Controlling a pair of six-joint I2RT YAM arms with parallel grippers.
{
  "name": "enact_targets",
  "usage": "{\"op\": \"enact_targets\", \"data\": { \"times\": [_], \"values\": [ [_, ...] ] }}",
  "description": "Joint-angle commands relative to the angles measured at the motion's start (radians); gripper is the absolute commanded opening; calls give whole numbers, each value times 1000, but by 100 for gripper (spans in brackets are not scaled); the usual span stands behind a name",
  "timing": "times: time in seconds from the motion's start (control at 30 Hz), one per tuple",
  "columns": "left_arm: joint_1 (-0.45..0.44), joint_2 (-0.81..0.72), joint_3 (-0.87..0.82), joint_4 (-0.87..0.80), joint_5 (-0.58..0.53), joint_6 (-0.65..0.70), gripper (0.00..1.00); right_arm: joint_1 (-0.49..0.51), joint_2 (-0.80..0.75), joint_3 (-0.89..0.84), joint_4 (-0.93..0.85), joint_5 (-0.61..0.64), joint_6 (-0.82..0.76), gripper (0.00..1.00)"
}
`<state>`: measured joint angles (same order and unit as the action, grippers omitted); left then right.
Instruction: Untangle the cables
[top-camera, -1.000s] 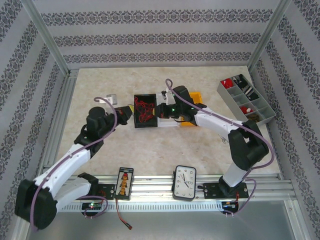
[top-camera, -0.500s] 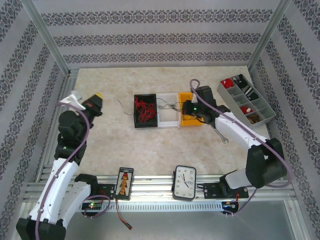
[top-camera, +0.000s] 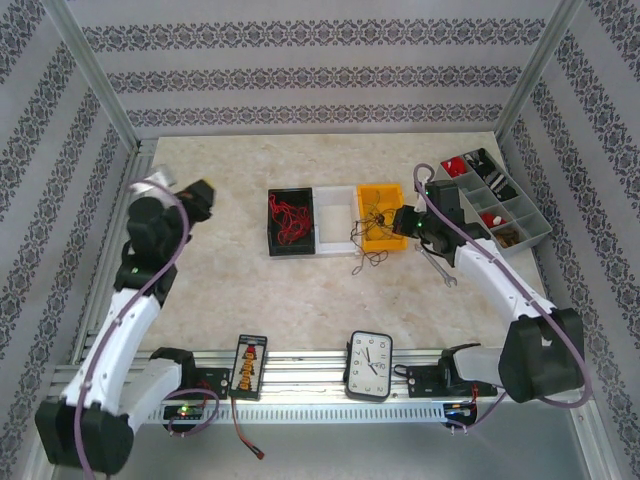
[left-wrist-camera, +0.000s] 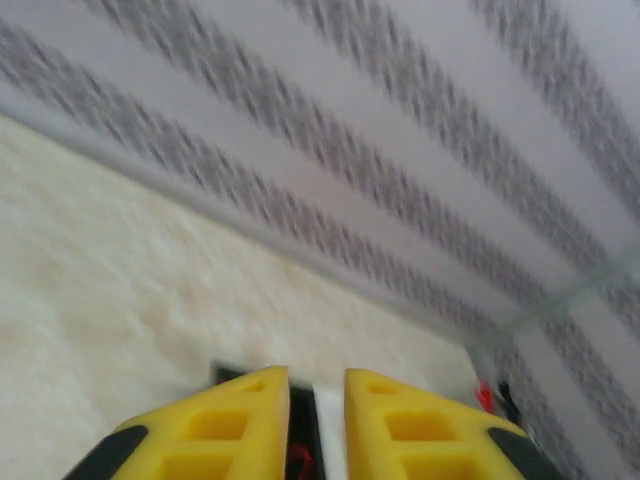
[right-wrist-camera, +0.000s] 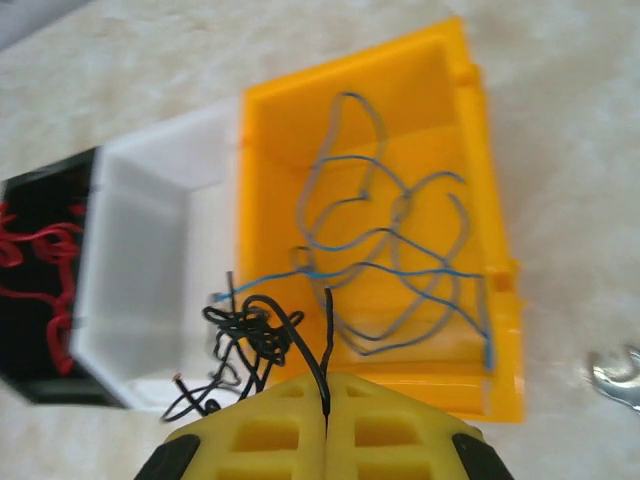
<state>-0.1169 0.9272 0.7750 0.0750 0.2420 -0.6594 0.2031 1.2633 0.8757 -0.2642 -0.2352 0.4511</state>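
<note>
Red cables (top-camera: 290, 218) already lie in black bin (top-camera: 293, 252), blue cables (right-wrist-camera: 400, 250) in yellow bin (right-wrist-camera: 470, 120); right gripper (right-wrist-camera: 327, 388), lower centre, clamped on tangled black cables (right-wrist-camera: 250, 335), probably meant for white bin (right-wrist-camera: 130, 260); left gripper (left-wrist-camera: 317, 390) narrowly parted, empty

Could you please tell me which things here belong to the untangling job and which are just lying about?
Job: red cables, blue cables, black cables in the right pincer, row of bins.
Lying about: clock, wrench, divided tray, black device.
</note>
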Motion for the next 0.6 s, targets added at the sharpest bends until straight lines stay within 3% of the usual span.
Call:
{"op": "enact_targets", "data": {
  "times": [0.0,0.13,0.33,0.57],
  "values": [
    [-170,76,85,-84,165,250,40,35,-45,5,67,-178,-71,0],
    [-335,224,152,-130,216,368,58,56,-76,21,76,-303,-79,0],
    [-441,402,189,11,302,350,60,71,-98,32,109,-474,-46,1],
    [-463,528,262,126,420,330,58,76,-95,48,78,-578,-58,1]
  ]
}}
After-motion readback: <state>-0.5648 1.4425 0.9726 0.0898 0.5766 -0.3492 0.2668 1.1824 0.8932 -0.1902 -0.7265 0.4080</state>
